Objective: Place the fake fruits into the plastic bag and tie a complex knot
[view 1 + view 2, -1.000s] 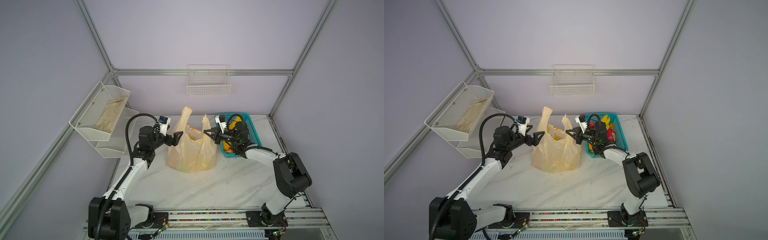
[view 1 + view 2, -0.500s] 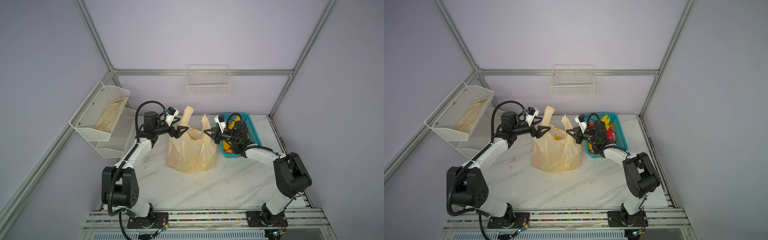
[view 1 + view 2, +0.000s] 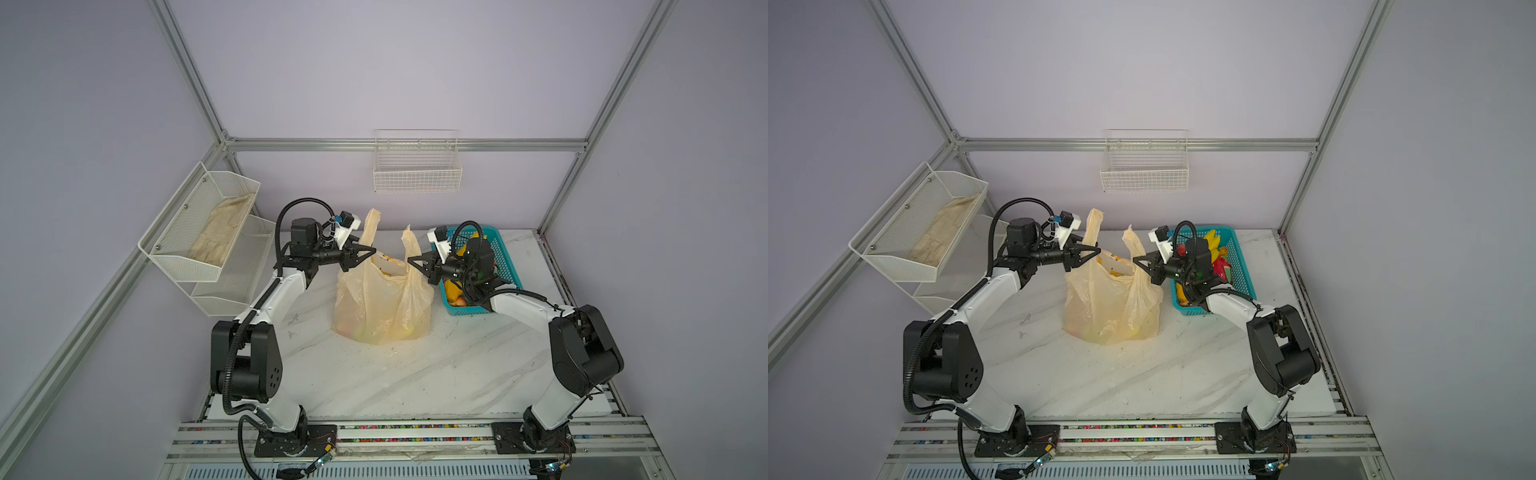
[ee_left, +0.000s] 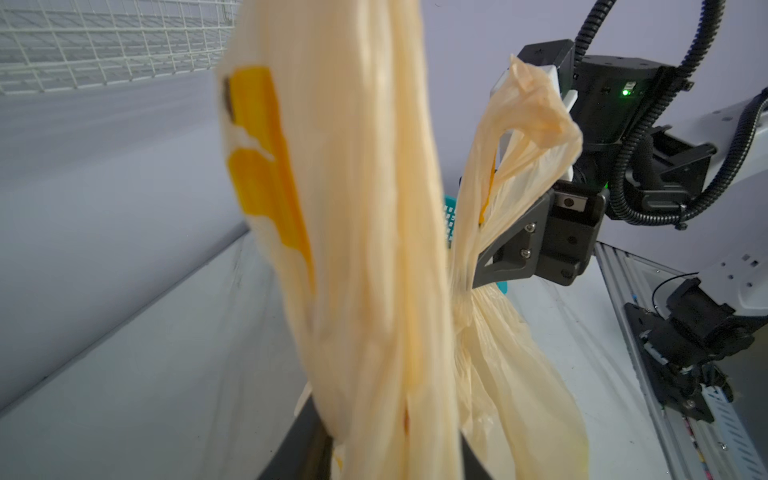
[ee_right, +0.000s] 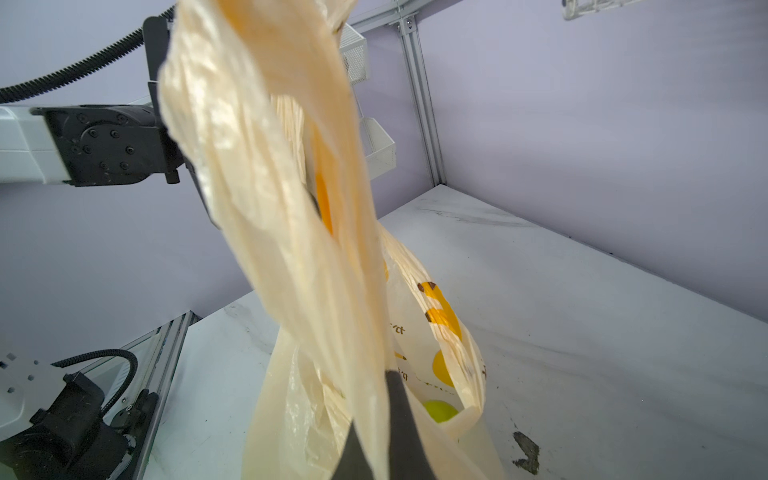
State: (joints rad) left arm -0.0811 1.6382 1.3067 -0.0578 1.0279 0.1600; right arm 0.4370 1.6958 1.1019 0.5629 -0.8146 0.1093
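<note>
Only overhead: fruits (image 3: 1212, 243) in teal basket (image 3: 1241, 270).

I'm seeing the whole tabletop (image 3: 395, 374) from high above in both top views; both wrist cameras are crowding the plastic bag (image 4: 374, 249).

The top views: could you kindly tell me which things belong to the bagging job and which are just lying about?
Job: translucent cream-yellow plastic bag; glossy plastic fake fruits in the teal perforated plastic basket; left gripper, closing on a bag handle, and right gripper, shut on the other.
Lying about: white wire wall basket; white mesh shelf holding a beige cloth.
</note>
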